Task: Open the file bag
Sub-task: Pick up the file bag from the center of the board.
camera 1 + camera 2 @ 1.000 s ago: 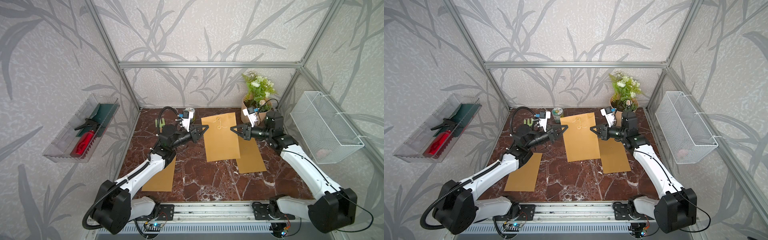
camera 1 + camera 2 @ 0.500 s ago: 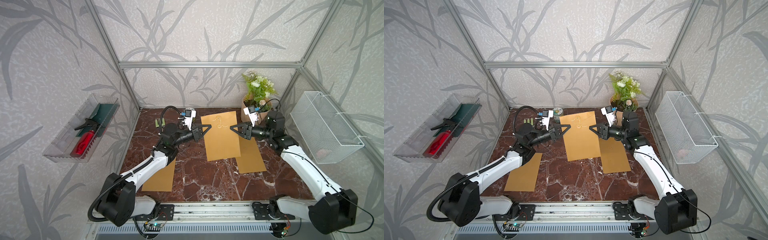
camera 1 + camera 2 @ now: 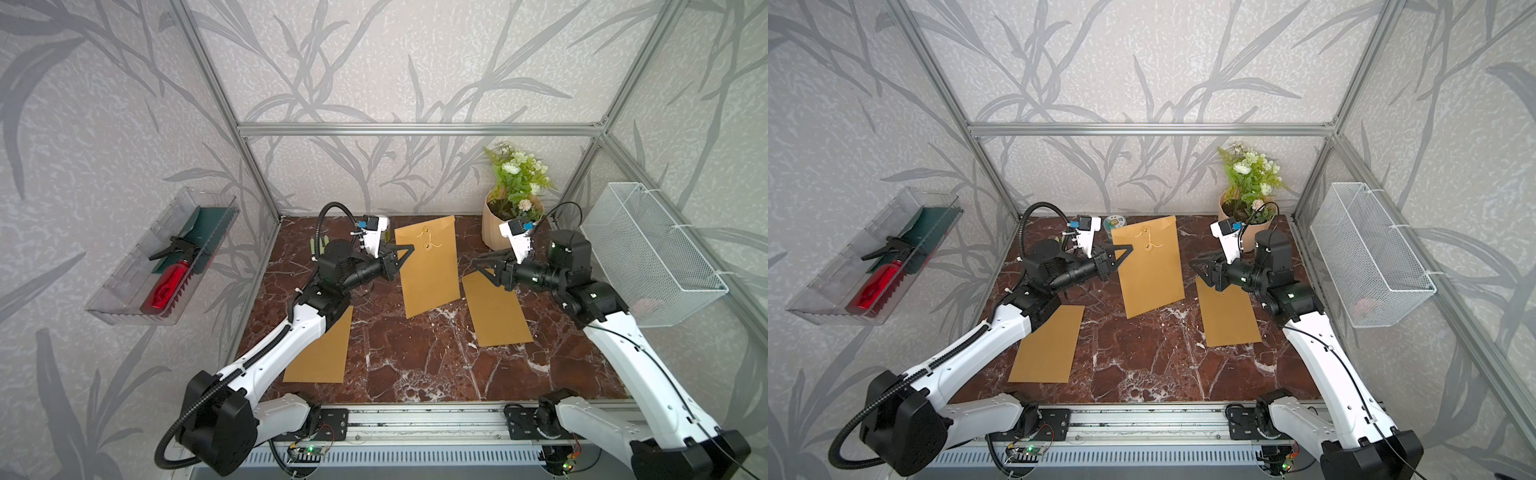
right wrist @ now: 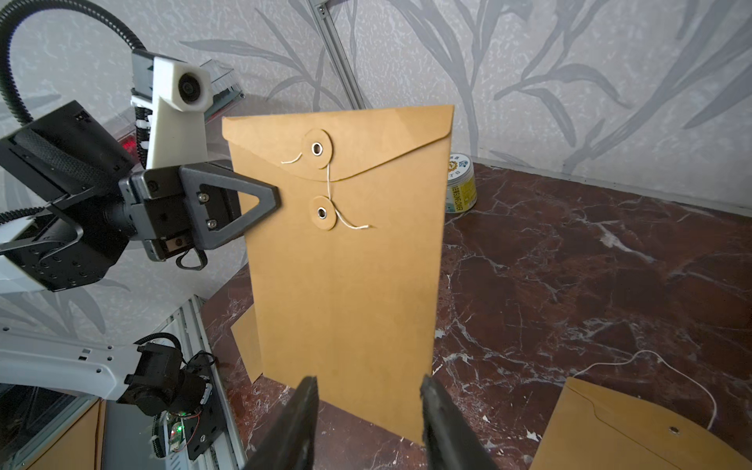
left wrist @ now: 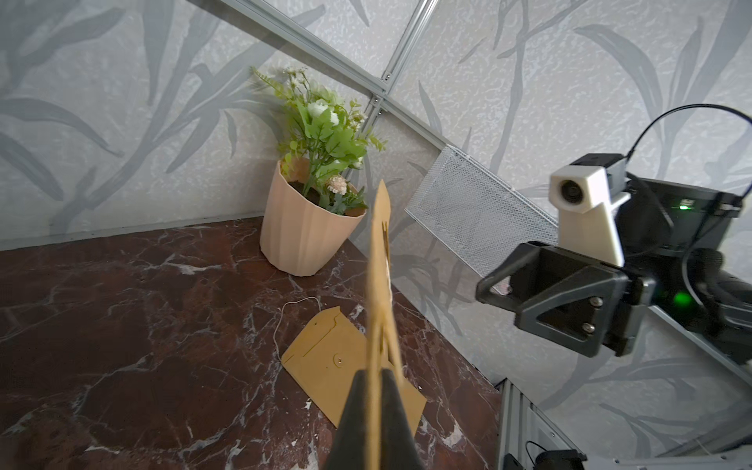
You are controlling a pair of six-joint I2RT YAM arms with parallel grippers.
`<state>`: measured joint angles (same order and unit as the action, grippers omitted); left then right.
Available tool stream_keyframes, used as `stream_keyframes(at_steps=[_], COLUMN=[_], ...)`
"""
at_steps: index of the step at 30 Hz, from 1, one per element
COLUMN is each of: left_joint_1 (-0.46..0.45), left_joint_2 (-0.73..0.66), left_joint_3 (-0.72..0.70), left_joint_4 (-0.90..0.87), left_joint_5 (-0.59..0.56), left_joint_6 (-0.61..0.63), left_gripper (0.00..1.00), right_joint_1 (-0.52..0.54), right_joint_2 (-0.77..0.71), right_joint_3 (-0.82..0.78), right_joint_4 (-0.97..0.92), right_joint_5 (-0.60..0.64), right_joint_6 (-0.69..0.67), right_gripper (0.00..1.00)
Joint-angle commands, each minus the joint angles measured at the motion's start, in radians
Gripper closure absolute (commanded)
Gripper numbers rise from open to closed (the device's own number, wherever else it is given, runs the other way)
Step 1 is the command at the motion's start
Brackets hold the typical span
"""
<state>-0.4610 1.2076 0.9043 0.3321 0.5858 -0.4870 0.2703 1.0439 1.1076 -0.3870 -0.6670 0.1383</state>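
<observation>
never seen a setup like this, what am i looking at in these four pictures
Two robot arms stand at a marble table. Two pictures look down from overhead; the other two are shot from each arm's wrist. The left tool is shut on the edge of a file bag, holding it upright, flap at the top, string between its two buttons. The right tool is open and empty. Two more file bags lie flat; a flower pot and a small tin stand at the back.

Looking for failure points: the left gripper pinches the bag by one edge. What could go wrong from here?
1. The bag hangs from the left gripper by one edge only; pulling the string may twist it or slip it free.
2. The string is thin and flat against the bag; the open right gripper may miss it.
</observation>
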Motion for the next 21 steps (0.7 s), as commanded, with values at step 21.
stream_keyframes(at_steps=[21], left_joint_1=[-0.004], left_joint_2=[-0.025], left_joint_3=[-0.029], left_joint_4=[0.104], left_joint_5=[0.059], left_joint_6=[-0.039], left_gripper=[1.00], right_joint_1=[0.091], right_joint_2=[0.240], right_joint_3=[0.083], right_joint_4=[0.207], right_joint_5=[-0.102], right_joint_6=[0.242], right_gripper=[0.64])
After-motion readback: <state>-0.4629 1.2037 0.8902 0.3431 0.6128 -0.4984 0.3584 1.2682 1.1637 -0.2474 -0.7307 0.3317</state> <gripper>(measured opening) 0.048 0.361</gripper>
